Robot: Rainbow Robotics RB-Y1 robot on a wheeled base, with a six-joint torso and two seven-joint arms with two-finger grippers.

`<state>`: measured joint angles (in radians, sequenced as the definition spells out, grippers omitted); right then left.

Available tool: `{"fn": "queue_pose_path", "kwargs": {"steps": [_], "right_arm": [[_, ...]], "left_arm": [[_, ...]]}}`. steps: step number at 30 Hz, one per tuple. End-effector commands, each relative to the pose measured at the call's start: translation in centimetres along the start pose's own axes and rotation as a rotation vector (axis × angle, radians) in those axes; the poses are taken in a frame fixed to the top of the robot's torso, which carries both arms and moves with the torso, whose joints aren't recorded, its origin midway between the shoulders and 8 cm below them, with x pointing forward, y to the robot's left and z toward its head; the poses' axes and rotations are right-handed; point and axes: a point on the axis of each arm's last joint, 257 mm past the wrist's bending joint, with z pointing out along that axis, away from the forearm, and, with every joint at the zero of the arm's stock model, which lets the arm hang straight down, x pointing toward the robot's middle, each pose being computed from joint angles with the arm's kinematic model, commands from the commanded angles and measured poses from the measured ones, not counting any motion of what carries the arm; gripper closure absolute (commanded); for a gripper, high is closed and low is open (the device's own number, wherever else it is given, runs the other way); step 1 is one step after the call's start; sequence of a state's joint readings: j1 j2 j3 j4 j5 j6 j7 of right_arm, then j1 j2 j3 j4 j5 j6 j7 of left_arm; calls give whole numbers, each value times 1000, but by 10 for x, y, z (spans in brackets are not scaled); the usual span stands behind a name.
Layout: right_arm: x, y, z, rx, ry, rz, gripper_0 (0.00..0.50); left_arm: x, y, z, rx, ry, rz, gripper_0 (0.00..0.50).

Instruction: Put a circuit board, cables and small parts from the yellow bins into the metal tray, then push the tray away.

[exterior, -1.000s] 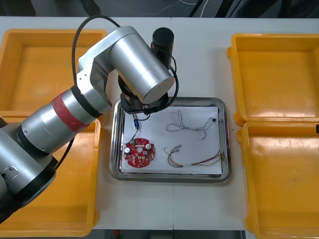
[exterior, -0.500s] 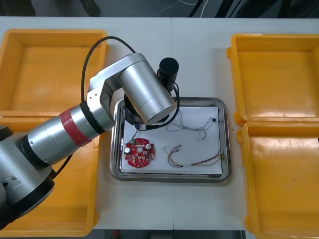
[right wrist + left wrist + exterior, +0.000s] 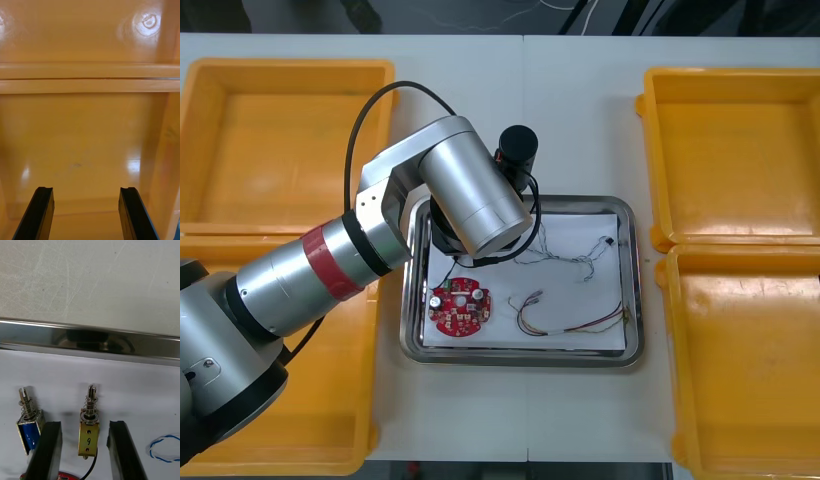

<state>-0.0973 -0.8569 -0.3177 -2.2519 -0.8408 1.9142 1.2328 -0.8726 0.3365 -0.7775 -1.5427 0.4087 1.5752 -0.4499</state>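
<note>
My left arm [image 3: 470,200] reaches over the far left corner of the metal tray [image 3: 632,300], which is white inside. In the left wrist view my left gripper [image 3: 85,423] is open. A brass small metal part [image 3: 89,431] lies on the white liner between its fingers [image 3: 47,450] with a gap on each side. A blue small metal part [image 3: 29,423] lies just outside one finger. A round red circuit board [image 3: 460,308], a blue and white cable [image 3: 565,255] and a red and yellow cable [image 3: 565,322] lie in the tray. My right gripper [image 3: 85,191] stands open over an orange bin floor [image 3: 86,131].
Yellow bins stand at the left [image 3: 285,140] [image 3: 280,400] and at the right [image 3: 730,150] [image 3: 745,360] of the tray. The tray's shiny rim [image 3: 90,341] runs just beyond the left fingers, with bare table [image 3: 90,277] past it.
My left arm has shifted a little right and nearer over the tray's corner, now covering the blue part in the front view. Its fingers have opened. The right arm has moved slightly.
</note>
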Motion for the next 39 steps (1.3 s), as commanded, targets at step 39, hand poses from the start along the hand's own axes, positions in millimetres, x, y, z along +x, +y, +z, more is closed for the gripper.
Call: {"fn": "queue_pose_path", "kwargs": {"steps": [39], "right_arm": [[-3,13,-9,-33,-53,29,0]], "left_arm": [[-76,12,-69,109,-47,-146,0]]}}
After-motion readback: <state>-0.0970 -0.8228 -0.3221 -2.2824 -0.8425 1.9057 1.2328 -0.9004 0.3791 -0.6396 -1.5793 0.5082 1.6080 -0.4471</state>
